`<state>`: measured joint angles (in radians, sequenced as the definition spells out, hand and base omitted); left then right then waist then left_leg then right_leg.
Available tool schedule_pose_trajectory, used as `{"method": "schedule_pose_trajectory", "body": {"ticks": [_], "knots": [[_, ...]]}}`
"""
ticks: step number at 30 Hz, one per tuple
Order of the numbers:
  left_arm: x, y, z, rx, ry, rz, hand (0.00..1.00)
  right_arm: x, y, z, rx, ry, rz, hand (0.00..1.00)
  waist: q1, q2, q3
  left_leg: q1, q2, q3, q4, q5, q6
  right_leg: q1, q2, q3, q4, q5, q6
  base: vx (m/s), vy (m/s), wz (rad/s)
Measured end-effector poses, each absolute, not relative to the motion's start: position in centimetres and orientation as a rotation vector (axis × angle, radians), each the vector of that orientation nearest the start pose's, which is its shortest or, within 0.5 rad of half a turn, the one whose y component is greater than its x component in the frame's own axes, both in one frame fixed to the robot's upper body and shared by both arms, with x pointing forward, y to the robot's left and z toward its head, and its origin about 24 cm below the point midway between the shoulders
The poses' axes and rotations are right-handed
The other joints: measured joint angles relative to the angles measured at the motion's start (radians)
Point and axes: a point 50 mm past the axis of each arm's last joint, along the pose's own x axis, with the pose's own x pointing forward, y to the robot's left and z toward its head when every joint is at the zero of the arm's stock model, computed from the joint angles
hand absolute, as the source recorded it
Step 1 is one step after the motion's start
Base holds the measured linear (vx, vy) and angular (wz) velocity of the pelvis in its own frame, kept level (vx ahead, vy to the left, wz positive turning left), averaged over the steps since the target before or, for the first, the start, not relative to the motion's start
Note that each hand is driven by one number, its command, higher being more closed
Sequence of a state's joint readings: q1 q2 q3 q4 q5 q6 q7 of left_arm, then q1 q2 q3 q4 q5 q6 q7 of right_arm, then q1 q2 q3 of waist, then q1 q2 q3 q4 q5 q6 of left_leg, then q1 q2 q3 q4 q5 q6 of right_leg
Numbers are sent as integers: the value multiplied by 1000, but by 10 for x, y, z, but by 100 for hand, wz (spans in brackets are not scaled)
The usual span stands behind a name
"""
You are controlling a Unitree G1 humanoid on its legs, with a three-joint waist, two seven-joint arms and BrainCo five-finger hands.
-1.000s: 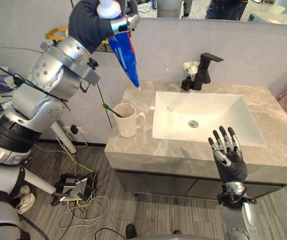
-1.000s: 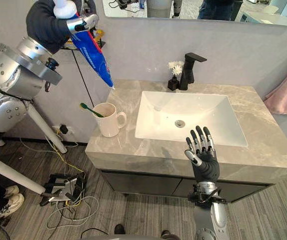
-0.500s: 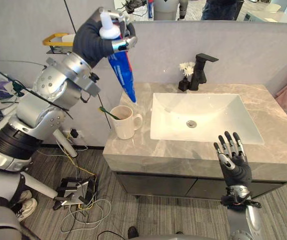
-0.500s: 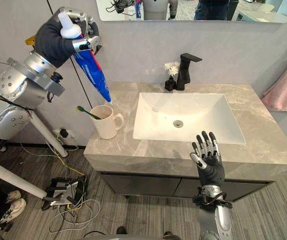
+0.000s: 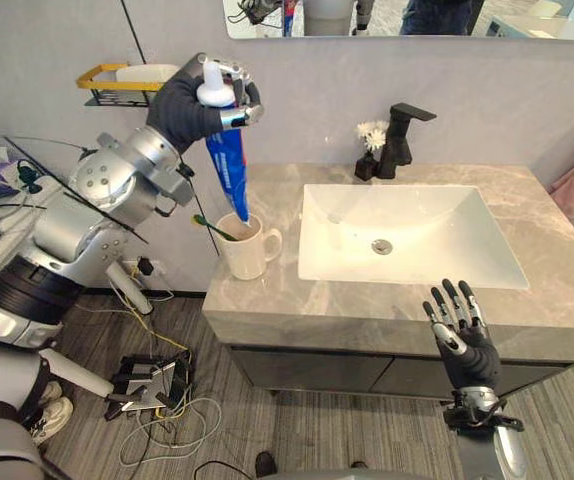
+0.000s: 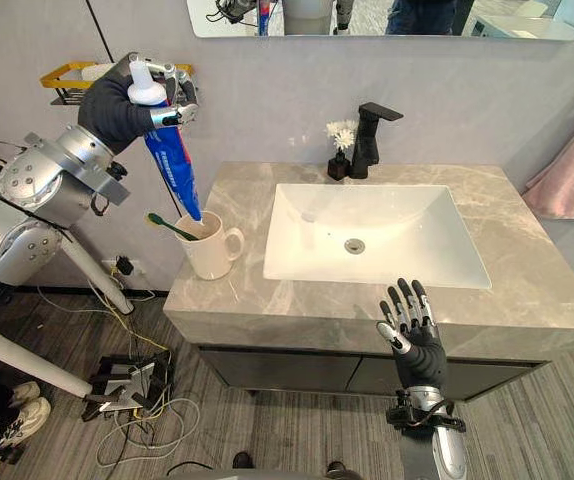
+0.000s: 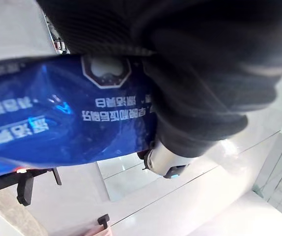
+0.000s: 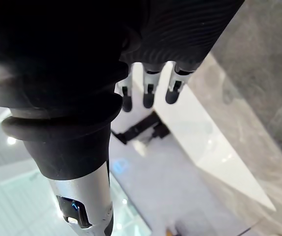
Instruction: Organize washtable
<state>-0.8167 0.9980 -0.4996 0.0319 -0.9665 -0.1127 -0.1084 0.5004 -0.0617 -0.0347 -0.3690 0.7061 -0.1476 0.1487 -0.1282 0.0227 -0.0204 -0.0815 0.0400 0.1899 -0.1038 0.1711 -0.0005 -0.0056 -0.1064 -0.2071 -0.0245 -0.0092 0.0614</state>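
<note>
My left hand (image 5: pixel 189 105) is shut on a blue toothpaste tube (image 5: pixel 229 170) with a white cap, held upright with the cap up. The tube's lower end is just above the mouth of a white mug (image 5: pixel 248 247) on the left end of the grey marble counter (image 5: pixel 367 300). A green toothbrush (image 5: pixel 207 224) leans out of the mug to the left. The tube (image 7: pixel 57 128) fills much of the left wrist view. My right hand (image 5: pixel 464 340) is raised at the counter's front edge, open and holding nothing.
A white sink basin (image 5: pixel 407 235) is set in the counter, with a black faucet (image 5: pixel 403 140) and a small vase of white flowers (image 5: pixel 369 145) behind it. A yellow wire shelf (image 5: pixel 122 82) hangs on the wall at left. Pink cloth (image 6: pixel 572 190) hangs at right.
My left hand has come down and to the left with the tube, and its lower end is now just above the mug's mouth. The camera has shifted a little. My right hand has barely moved.
</note>
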Motion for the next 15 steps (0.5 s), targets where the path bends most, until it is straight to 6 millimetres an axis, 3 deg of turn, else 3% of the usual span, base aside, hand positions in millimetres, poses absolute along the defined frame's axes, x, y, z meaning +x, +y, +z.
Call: {"method": "schedule_pose_trajectory", "body": {"ticks": [15], "knots": [[326, 187, 260, 180, -431, -510, 100, 150, -193, 47, 592, -117, -74, 0, -1, -5, 2, -12, 7, 12, 0, -1, -2, -17, 6, 13, -5, 3, -1, 1, 0, -2]]}}
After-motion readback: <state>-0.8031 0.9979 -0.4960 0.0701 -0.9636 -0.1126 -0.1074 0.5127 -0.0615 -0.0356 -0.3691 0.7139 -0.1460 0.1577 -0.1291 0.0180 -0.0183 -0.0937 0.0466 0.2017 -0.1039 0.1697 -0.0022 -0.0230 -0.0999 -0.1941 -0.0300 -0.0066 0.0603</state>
